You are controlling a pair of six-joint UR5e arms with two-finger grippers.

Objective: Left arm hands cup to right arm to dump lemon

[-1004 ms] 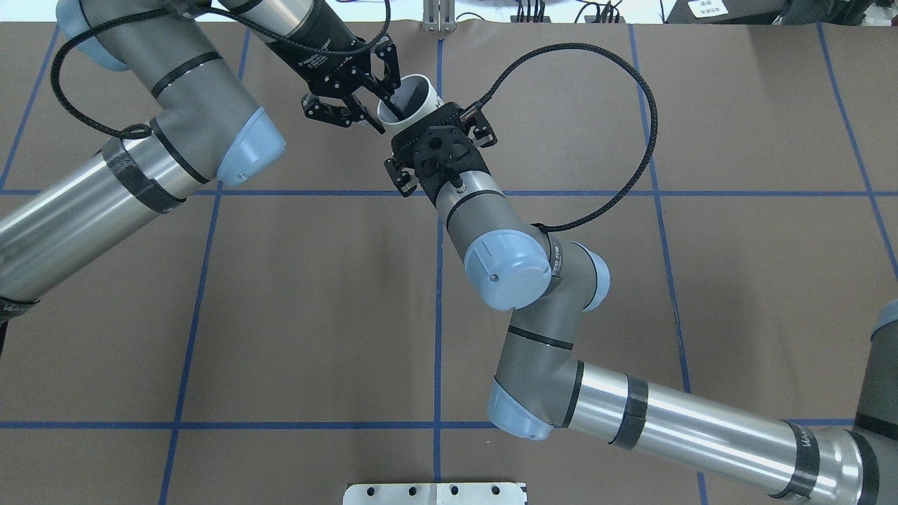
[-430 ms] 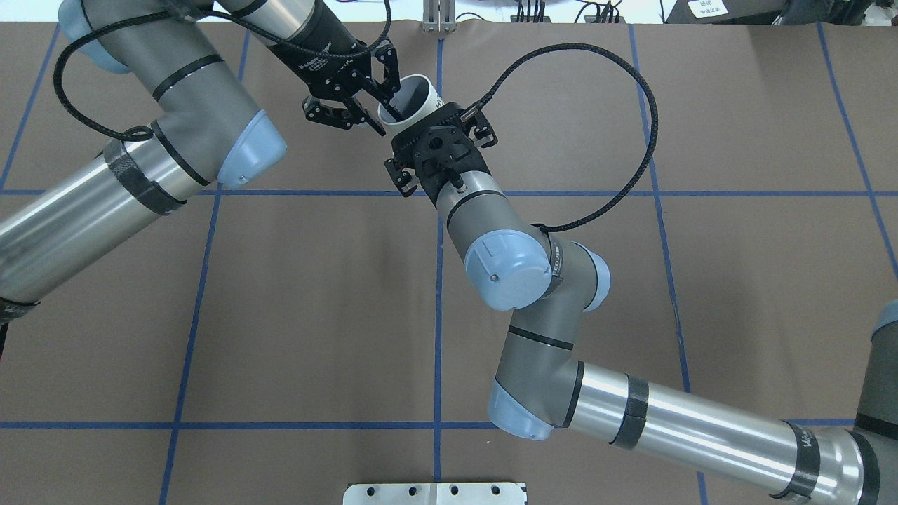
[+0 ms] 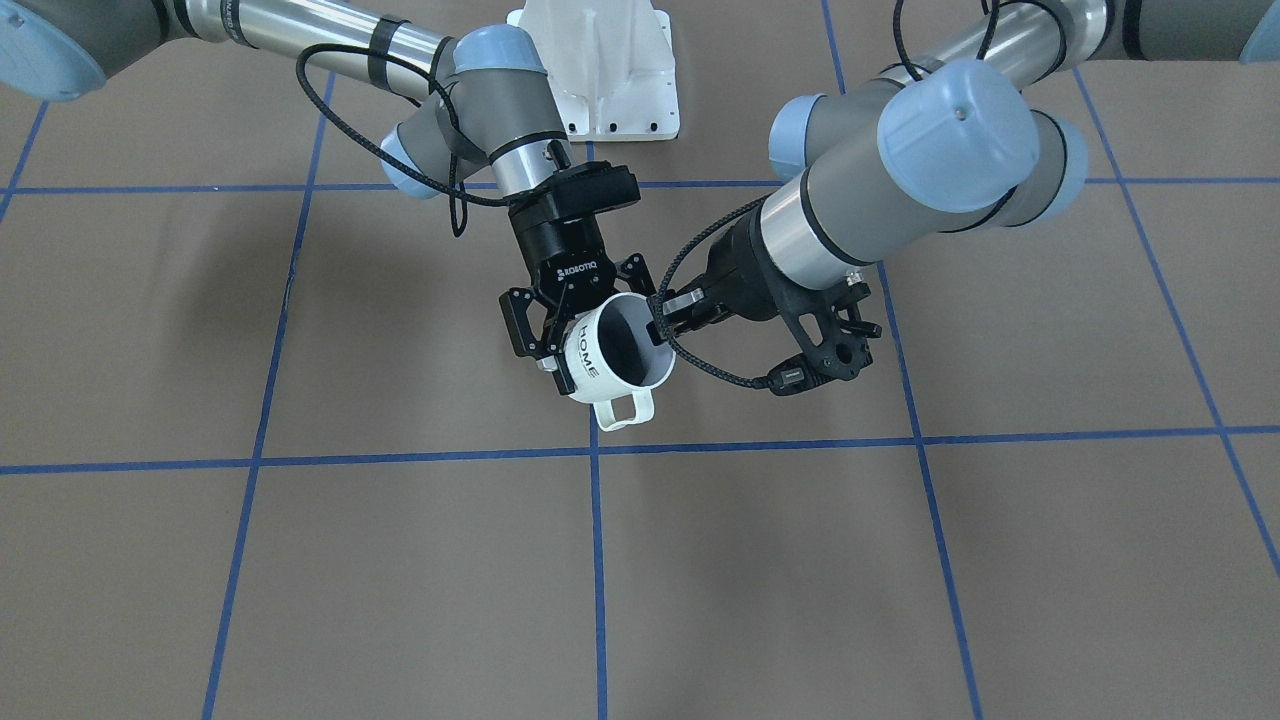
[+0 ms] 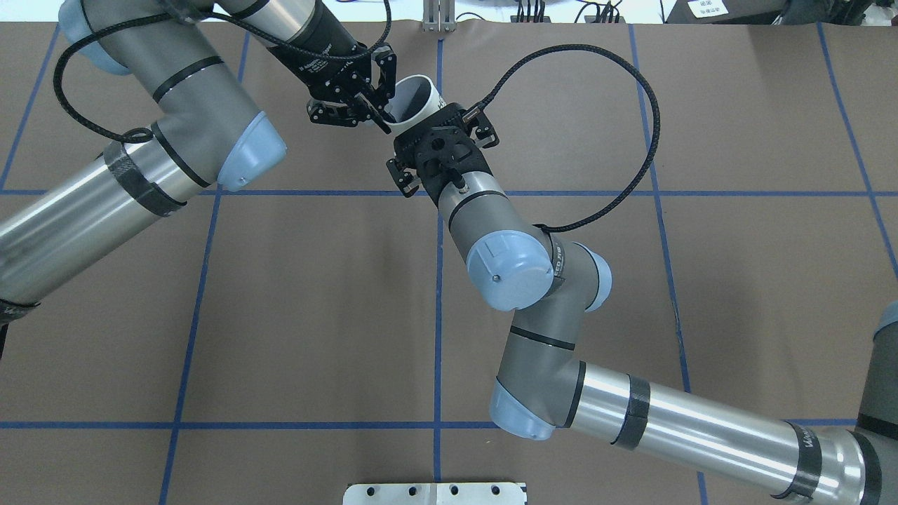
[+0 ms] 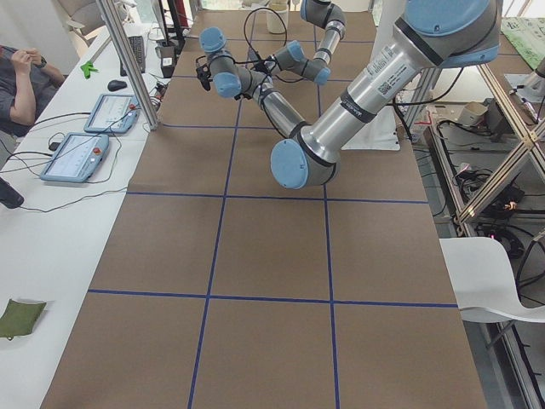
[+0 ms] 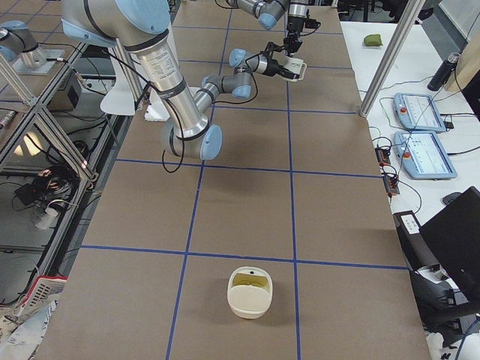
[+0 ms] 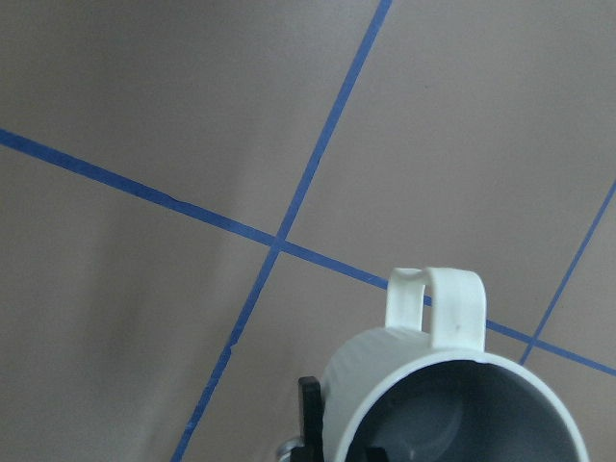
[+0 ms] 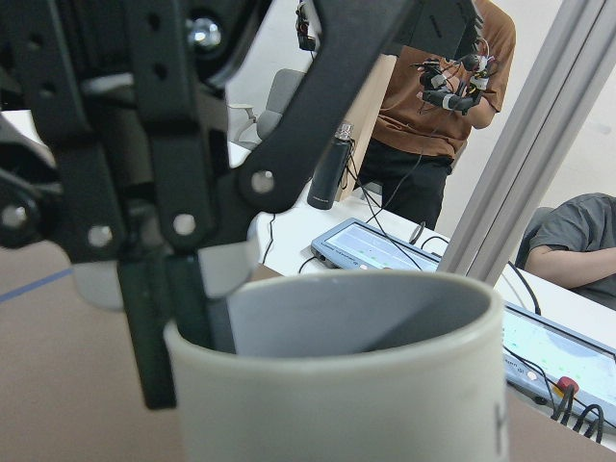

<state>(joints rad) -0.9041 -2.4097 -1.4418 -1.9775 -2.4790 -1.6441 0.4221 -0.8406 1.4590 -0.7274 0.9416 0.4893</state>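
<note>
cup [image 3: 600,386]: you can read "HOME" in black capitals on its white side.
right gripper [image 3: 593,332]: you can read "ROBOTIQ" in white on its black body.

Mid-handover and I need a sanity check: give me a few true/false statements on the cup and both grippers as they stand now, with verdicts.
1. The cup rests on the table. False: it is tilted in the air between the two grippers.
2. One finger of the left gripper reaches inside the cup's mouth. True.
3. The right gripper holds the cup by its handle. False: its fingers flank the cup's body, and the handle sticks out free.
4. The "HOME" lettering faces the front-facing camera. True.
</note>
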